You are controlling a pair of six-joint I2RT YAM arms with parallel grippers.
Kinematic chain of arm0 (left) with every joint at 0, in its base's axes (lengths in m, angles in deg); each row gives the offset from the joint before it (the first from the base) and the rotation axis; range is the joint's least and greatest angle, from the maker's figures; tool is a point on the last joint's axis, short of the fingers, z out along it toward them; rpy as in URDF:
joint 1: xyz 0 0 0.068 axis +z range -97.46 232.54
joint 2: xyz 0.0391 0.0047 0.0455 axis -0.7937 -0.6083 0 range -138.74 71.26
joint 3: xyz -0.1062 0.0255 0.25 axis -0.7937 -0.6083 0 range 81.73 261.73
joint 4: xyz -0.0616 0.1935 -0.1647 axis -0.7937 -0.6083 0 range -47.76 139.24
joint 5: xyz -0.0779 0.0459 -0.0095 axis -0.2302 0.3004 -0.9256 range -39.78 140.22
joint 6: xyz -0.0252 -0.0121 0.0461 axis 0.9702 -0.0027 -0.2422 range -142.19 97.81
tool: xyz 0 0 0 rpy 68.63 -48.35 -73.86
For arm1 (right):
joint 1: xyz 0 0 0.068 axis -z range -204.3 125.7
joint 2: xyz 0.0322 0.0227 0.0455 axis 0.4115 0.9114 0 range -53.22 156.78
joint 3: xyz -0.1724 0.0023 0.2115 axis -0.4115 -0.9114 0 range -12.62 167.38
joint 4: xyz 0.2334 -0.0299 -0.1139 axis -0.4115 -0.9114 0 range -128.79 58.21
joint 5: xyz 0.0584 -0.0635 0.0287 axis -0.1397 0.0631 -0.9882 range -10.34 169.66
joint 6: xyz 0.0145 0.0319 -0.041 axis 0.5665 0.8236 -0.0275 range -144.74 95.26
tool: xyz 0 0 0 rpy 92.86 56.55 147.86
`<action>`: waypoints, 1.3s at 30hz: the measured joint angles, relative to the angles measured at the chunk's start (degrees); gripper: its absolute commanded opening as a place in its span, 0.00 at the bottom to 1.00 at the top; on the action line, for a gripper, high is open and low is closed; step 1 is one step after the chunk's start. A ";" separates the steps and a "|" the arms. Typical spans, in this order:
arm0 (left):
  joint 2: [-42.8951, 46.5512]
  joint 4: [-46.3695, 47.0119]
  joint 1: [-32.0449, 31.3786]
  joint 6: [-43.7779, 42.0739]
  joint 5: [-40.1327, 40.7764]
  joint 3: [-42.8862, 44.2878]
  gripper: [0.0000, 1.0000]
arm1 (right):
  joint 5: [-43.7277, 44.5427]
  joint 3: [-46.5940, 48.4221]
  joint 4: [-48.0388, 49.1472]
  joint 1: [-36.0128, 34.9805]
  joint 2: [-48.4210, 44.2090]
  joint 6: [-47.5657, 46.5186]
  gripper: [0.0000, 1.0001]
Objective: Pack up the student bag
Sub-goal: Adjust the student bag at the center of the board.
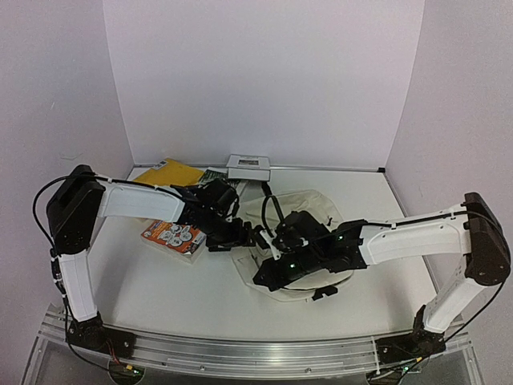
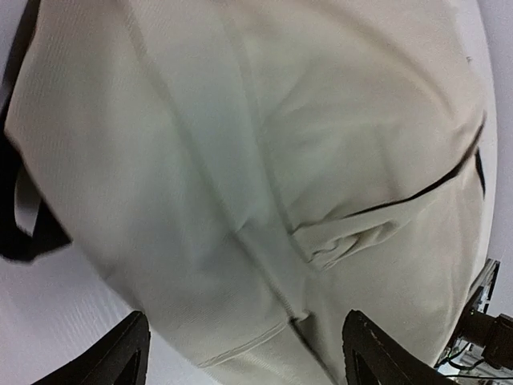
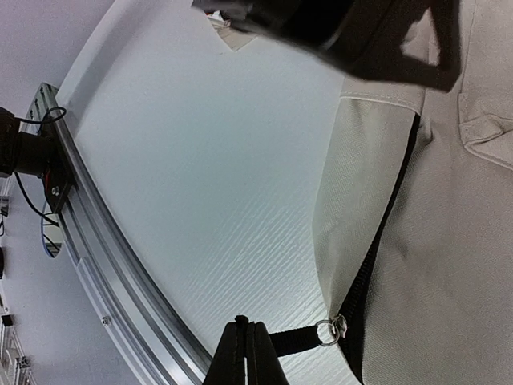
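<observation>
The right gripper (image 3: 248, 353) pinches the black strap (image 3: 293, 340) of the large cream fabric backpack (image 2: 240, 160); the spread left gripper (image 2: 244, 359) should bite a firm fabric fold squarely.

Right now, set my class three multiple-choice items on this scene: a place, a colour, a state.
1. Where does the picture book lie relative to the student bag? A inside it; B left of it, on the table; C right of it.
2. What colour is the bag's fabric? A red; B cream; C navy.
3. How is the left tool? A open; B shut on the book; C out of view.
Answers: B, the book shows on the table left of the bag. B, the cloth is cream in every view. A, its fingers stand wide apart over the bag.
</observation>
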 measured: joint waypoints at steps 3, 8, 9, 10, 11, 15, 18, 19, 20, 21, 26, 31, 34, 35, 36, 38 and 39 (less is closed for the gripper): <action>1.36 -0.04 0.00 4.72 -2.08 -6.10 0.83 | 0.00 0.00 0.76 0.00 0.00 0.02 0.00; 1.55 0.20 -0.13 9.05 -2.73 -8.09 0.73 | -0.04 0.00 1.60 0.00 -0.02 0.02 0.00; 1.55 0.68 -0.24 9.62 -2.95 -8.13 0.71 | -0.09 0.00 1.73 0.00 -0.02 0.02 0.00; 1.55 1.05 -0.31 9.68 -3.02 -8.20 0.59 | -0.11 0.00 1.81 0.00 -0.02 0.02 0.00; 1.55 2.51 -0.44 10.51 -3.43 -8.63 0.55 | -0.26 0.00 2.08 0.00 -0.02 0.02 0.00; 1.55 5.73 -0.46 12.24 -3.85 -9.73 0.26 | -1.57 -0.07 2.56 0.00 -0.28 -0.11 0.00; 1.46 7.80 -0.46 13.20 -3.89 -10.69 0.08 | -2.64 -0.44 2.64 0.09 -1.18 -0.35 0.00; 1.33 8.11 -0.44 13.49 -3.87 -10.82 0.03 | -3.02 -0.63 2.69 0.15 -1.49 -0.44 0.00; 1.16 8.57 -0.44 13.79 -3.85 -10.86 0.01 | -3.52 -0.90 2.69 0.24 -1.86 -0.66 0.00; 0.98 8.87 -0.44 13.84 -3.78 -10.86 0.00 | -4.00 -1.07 2.69 0.28 -2.03 -0.87 0.00; 0.11 7.52 -0.72 11.32 -3.26 -8.83 0.00 | -6.43 -2.05 2.80 0.46 -2.10 -1.73 0.00; -1.53 5.44 0.70 5.31 -3.78 -2.89 0.00 | -7.50 -2.58 3.30 0.94 -2.12 -2.19 0.00; -3.43 5.38 2.78 1.22 -5.20 0.26 0.00 | -7.96 -2.58 3.80 1.03 -2.12 -2.21 0.00; -4.17 5.22 3.39 -0.02 -5.88 1.29 0.00 | -7.93 -2.60 3.98 1.07 -2.12 -2.21 0.00; -5.81 4.61 4.44 -2.58 -7.30 3.67 0.00 | -7.91 -2.60 4.20 1.16 -2.12 -2.21 0.00; -8.44 3.61 5.64 -7.06 -9.11 7.52 0.00 | -7.85 -2.60 4.46 1.31 -2.12 -2.19 0.00; -9.01 3.41 5.84 -7.89 -9.38 8.44 0.00 | -7.85 -2.60 4.48 1.36 -2.12 -2.19 0.00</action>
